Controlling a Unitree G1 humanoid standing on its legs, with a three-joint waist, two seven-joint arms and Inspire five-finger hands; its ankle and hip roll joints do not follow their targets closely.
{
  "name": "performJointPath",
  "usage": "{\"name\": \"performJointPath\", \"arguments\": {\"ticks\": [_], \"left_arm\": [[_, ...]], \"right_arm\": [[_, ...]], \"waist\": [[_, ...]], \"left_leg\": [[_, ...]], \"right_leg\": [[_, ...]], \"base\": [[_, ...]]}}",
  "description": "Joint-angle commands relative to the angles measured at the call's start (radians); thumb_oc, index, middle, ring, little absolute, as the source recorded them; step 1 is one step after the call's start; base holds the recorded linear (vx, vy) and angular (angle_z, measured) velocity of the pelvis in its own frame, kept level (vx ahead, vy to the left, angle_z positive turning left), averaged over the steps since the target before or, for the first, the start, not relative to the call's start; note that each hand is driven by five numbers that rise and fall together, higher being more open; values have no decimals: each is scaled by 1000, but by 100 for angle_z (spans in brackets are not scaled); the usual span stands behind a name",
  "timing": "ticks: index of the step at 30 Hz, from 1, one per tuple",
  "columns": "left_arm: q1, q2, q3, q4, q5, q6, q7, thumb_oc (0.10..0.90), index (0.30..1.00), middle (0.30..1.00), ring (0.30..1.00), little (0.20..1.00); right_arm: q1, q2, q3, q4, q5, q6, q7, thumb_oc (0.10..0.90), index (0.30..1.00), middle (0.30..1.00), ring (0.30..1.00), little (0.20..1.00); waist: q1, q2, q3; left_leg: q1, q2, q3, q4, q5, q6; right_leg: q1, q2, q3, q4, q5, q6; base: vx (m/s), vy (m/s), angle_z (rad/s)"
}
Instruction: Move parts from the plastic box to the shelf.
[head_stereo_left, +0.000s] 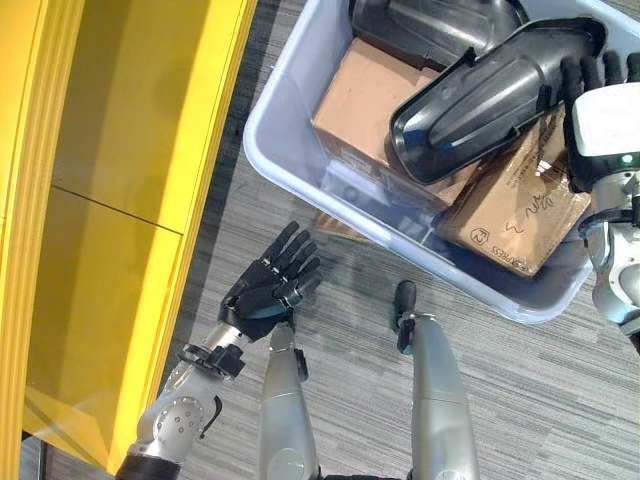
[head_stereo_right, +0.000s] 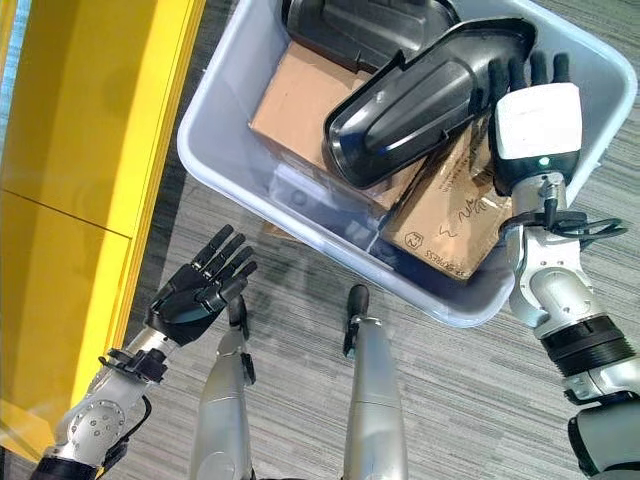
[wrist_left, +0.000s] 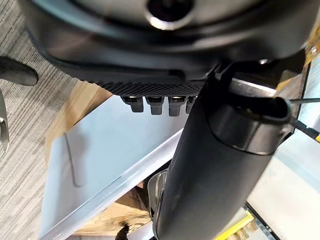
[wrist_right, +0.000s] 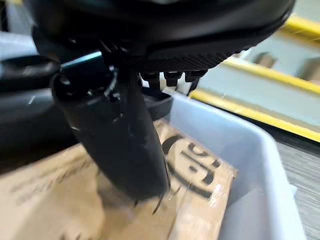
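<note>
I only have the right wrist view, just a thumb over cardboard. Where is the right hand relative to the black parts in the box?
Observer: The right hand is at the wide end of the upper black part. Its fingers are straight against the rim, not curled round it.
Operator: What is that part resting on?
Observer: It lies slanted across the cardboard boxes inside the plastic box, with a second black part beyond it.
Operator: And the left hand?
Observer: The left hand is open above the floor, outside the box, between it and the yellow shelf.
</note>
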Motion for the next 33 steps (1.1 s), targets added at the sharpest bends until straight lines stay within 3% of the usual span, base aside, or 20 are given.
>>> {"name": "performJointPath", "arguments": {"ticks": [1,4,7,12,17,19,20,22,29,33], "left_arm": [[0,-31,16,-82,-8,-56,-45,900,1000,1000,1000,1000],[4,-31,16,-87,-12,-54,-49,900,1000,1000,1000,1000],[10,-30,15,-94,-23,-55,-55,900,1000,1000,1000,1000],[16,-44,10,-106,-28,-59,-53,900,1000,1000,1000,1000],[30,-52,19,-117,-45,-61,-41,900,1000,1000,1000,1000],[35,-54,23,-123,-50,-59,-34,900,1000,1000,1000,1000],[37,-61,30,-136,-53,-59,-20,900,1000,1000,1000,1000],[32,-77,28,-149,-53,-62,-2,900,1000,1000,1000,1000],[9,-122,-5,-164,-56,-96,39,900,1000,1000,1000,1000],[-1,-128,-21,-169,-75,-101,50,900,1000,1000,1000,1000]], "right_arm": [[-99,-28,-73,-4,29,110,-64,900,1000,1000,1000,1000],[-86,-29,-98,-7,50,137,-81,900,1000,1000,1000,1000],[-67,-23,-149,-30,86,96,-139,900,1000,1000,1000,1000],[-64,-8,-181,-83,76,103,-116,900,1000,1000,1000,1000],[5,39,-246,-130,313,105,-227,900,1000,1000,1000,1000],[59,79,-295,-167,425,60,-301,900,1000,1000,1000,1000],[139,151,-357,-232,516,-40,-358,900,1000,1000,1000,1000],[190,232,-392,-344,534,-103,-356,900,1000,1000,1000,1000],[227,401,-337,-579,549,-192,-311,900,1000,1000,1000,1000],[211,434,-288,-626,596,-222,-289,900,1000,1000,1000,1000]], "waist": [[-37,8,-5],[-42,11,-5],[-48,13,-5],[-55,22,-5],[-71,21,-5],[-81,18,-5],[-98,12,-5],[-115,12,-5],[-149,37,-5],[-157,62,-5]], "left_leg": [[-50,-30,-27,-32,123,-14],[-44,-30,-26,-35,125,-14],[-32,-30,-19,-40,120,-13],[-15,-28,-8,-43,122,-17],[7,-24,-1,-49,126,-18],[18,-24,2,-51,118,-16],[40,-22,10,-61,105,-14],[63,-21,21,-64,94,-13],[128,-33,61,-60,66,-7],[172,-74,73,-53,25,6]], "right_leg": [[120,84,-66,-80,-45,-11],[122,85,-63,-83,-44,-13],[130,78,-60,-98,-37,-10],[143,75,-53,-109,-38,-14],[158,82,-43,-115,-40,-17],[164,84,-37,-120,-36,-16],[177,86,-30,-138,-29,-13],[192,85,-19,-162,-19,-10],[254,73,15,-223,-5,-6],[306,40,38,-272,16,13]], "base": [[-3,48,-4],[-2,22,-1],[-16,46,0],[3,72,-11],[22,65,-6],[21,79,-1],[12,109,-1],[20,147,-4],[26,205,-19],[41,267,-5]]}}
